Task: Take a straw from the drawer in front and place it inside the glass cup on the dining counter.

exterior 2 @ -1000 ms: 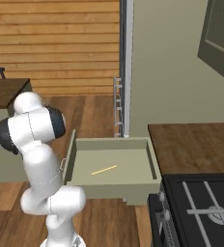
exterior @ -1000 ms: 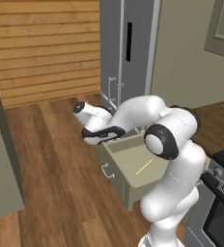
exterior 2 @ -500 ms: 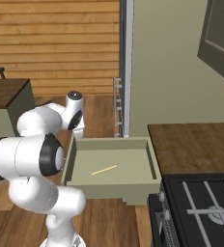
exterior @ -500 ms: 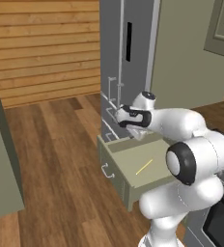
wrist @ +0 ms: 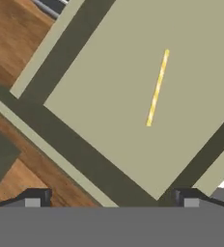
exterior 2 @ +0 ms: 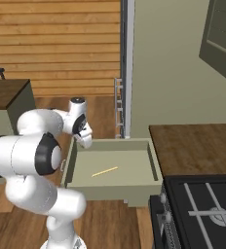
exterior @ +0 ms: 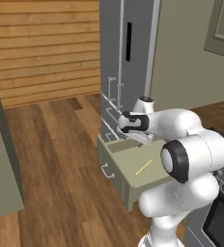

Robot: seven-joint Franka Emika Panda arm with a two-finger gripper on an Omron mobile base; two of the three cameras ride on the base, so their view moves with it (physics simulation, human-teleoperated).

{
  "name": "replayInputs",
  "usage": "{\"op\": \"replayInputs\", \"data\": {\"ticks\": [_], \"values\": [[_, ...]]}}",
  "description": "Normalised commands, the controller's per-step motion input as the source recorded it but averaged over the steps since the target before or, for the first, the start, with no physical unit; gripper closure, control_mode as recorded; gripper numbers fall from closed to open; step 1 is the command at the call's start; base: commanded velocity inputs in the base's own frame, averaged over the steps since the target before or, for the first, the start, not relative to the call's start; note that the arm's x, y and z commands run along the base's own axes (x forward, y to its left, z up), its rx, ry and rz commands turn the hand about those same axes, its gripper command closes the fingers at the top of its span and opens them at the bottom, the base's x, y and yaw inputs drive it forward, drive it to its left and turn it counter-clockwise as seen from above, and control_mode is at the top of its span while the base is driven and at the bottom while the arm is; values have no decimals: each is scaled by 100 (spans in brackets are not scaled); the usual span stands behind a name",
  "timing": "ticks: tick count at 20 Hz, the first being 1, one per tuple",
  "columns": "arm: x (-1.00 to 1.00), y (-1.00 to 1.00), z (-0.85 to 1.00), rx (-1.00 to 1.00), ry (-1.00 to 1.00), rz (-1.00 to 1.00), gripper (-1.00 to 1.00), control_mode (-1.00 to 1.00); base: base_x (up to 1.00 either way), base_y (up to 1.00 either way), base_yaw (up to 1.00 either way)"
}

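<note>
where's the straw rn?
The straw lies flat on the floor of the open drawer, left of its middle in the right base view, touching no wall. The open gripper hovers over the drawer's back-left corner, apart from it.

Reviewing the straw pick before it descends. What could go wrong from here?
1. The straw lies flat on the floor of the drawer; thin as it is, the open gripper may close over it and miss.
2. The gripper hovers over the drawer's side wall, off to the side of the straw; coming straight down could hit that wall.
</note>
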Motion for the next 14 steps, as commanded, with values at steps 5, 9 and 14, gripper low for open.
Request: {"op": "replayInputs", "data": {"ticks": [5,9,14], "values": [[1,-79,-24,5,10,-2,-100,-100,0,0,0],[0,-68,-65,16,0,-11,-100,-100,0,0,0],[0,-10,-68,1,0,-10,-100,-100,0,0,0]]}}
